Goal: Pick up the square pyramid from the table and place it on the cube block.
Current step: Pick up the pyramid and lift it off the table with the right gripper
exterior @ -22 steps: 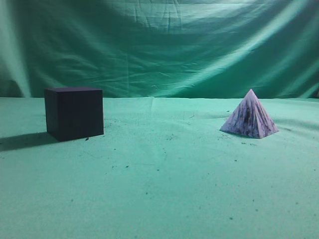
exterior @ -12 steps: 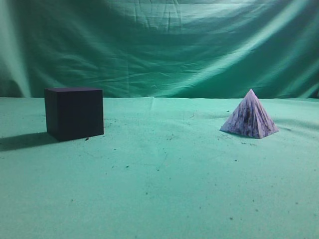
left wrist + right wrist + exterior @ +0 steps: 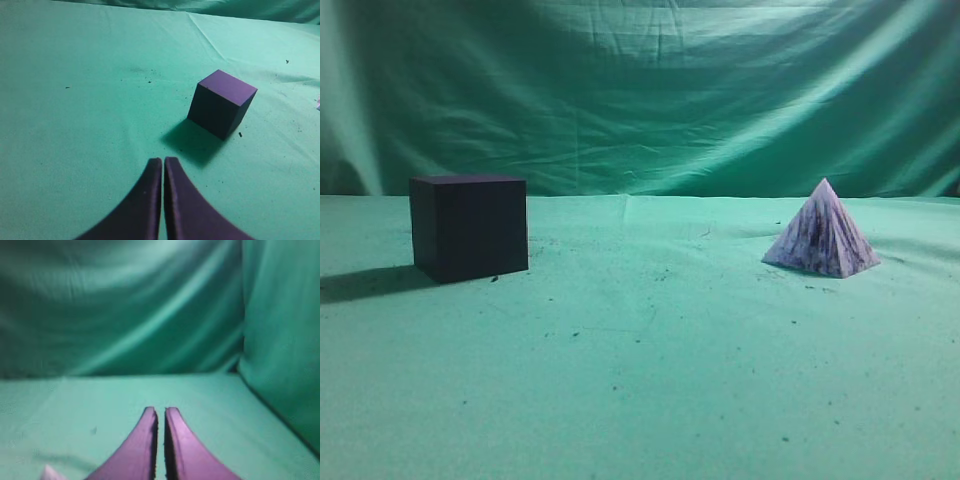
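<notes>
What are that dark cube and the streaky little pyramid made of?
Dark, near-black cube block: matte, no shine, sharp edges; perhaps painted wood or foam. White-lilac square pyramid with dark streaks: marbled like stone, though it may be printed plastic. Neither is certain.

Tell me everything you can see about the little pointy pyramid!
The square pyramid is white-lilac with dark purple streaks, like marble. It has sloping triangle sides meeting in a sharp tip. It sits upright, flat on its base, on the green table, on the right side, far apart from the dark cube block. Nothing touches it except the cloth; no gripper is near it in the exterior view.
</notes>
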